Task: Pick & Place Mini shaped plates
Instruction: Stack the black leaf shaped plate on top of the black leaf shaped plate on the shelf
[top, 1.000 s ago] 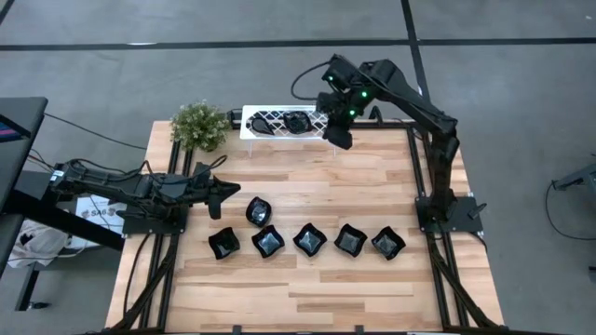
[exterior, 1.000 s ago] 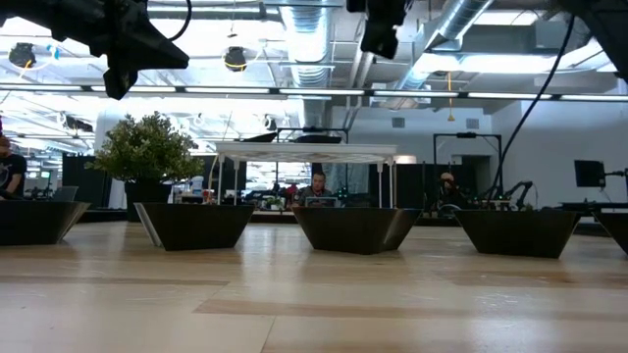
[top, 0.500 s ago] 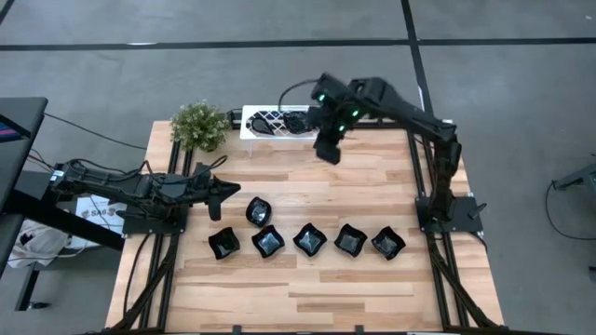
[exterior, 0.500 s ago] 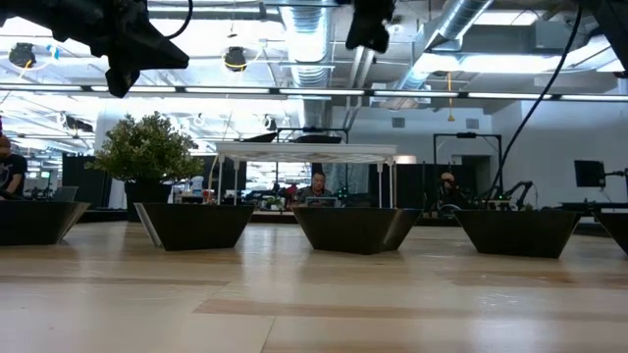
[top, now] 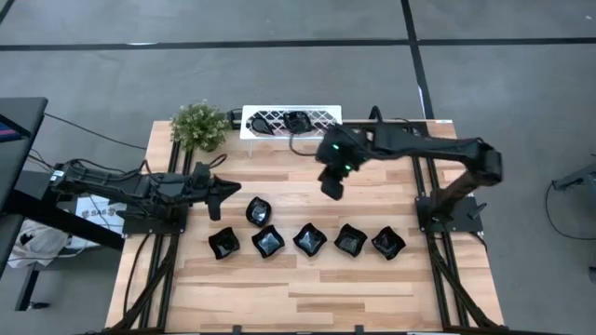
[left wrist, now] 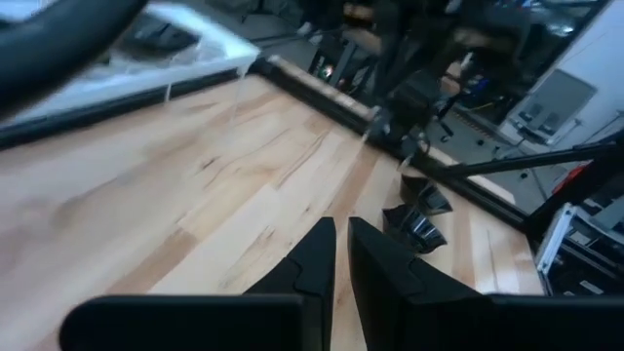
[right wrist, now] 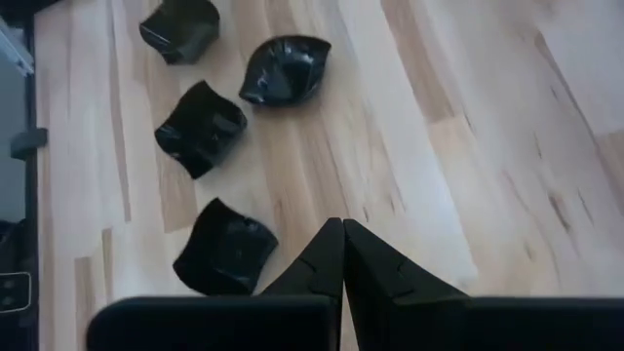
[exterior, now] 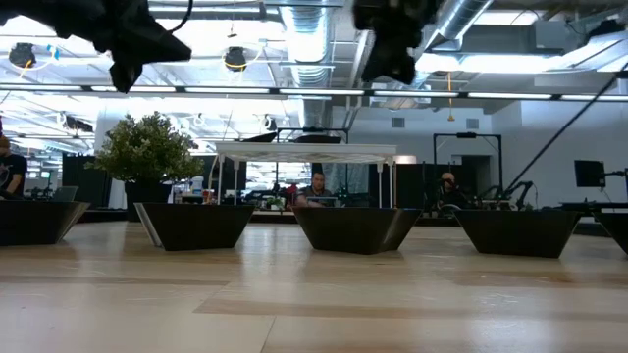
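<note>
The right gripper, fingers pressed together and empty, hangs above bare wood, short of the row of mini shaped plates

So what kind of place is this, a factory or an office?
Most likely a robotics lab in an open workspace: exposed ceiling ducts, people at desks beyond, and a wooden table on a metal frame where two robot arms work over small black plates.

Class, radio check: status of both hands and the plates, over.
Right hand shut, empty, above bare wood. Left hand shut, idle at table's left. Six plates on the table, two on the rack. Nothing in the way.
</note>
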